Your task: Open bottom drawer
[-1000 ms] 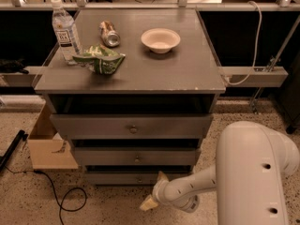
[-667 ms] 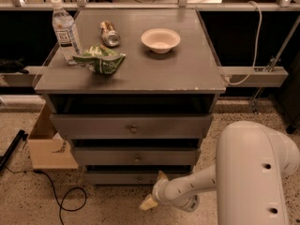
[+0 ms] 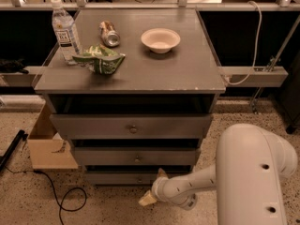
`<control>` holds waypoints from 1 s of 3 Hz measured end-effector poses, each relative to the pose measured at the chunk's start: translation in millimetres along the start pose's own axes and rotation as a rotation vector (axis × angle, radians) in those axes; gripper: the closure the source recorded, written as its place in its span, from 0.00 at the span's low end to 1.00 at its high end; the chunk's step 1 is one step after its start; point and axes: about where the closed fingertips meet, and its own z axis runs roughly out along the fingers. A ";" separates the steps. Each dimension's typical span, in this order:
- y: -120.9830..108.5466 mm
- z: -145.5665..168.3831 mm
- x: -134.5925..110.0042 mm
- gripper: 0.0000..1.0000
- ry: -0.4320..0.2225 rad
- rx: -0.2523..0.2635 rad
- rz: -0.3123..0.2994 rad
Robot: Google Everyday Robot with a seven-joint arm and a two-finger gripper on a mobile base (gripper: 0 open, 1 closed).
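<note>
Grey cabinet [image 3: 131, 81], three drawers stacked, all fronts flush or nearly so. The bottom drawer [image 3: 112, 177] sits lowest, just above the speckled floor [image 3: 103, 210], showing the slimmest front. Its small round knob [image 3: 139, 177] is at the panel's centre and largely in shadow. Judged shut: no gap is visible behind its front.

The gripper [image 3: 154, 187] hangs low in front of the cabinet's base, just right of and slightly below that knob, carried on a white arm [image 3: 197, 185] that reaches in from the right. Its two pale fingertips [image 3: 146, 199] stand apart with nothing between them. One points up toward the drawer front, the other down toward the floor. Whether the upper tip touches the panel cannot be told. The low, slanting reach looks deliberate: the handle is near floor level, so the arm has to come in angled steeply downward.

Finding: the knob is not yet grasped. The jaws would need to shift left and rise a little to straddle it before any pull.

Other items noted on the cabinet top are a water bottle [image 3: 65, 31], a can lying on its side [image 3: 109, 34], a green bag [image 3: 101, 60] and a pale bowl [image 3: 160, 40]. All are well clear of the working area. A cardboard box [image 3: 47, 146] stands beside the cabinet's left flank. Risk: a small knob, poorly lit, could slip from a loose hold.
</note>
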 end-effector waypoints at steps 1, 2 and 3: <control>-12.8 0.8 -16.8 0.00 -0.001 0.047 -0.029; -25.7 -3.2 -21.0 0.00 0.008 0.099 -0.035; -25.7 -3.2 -21.0 0.00 0.008 0.099 -0.035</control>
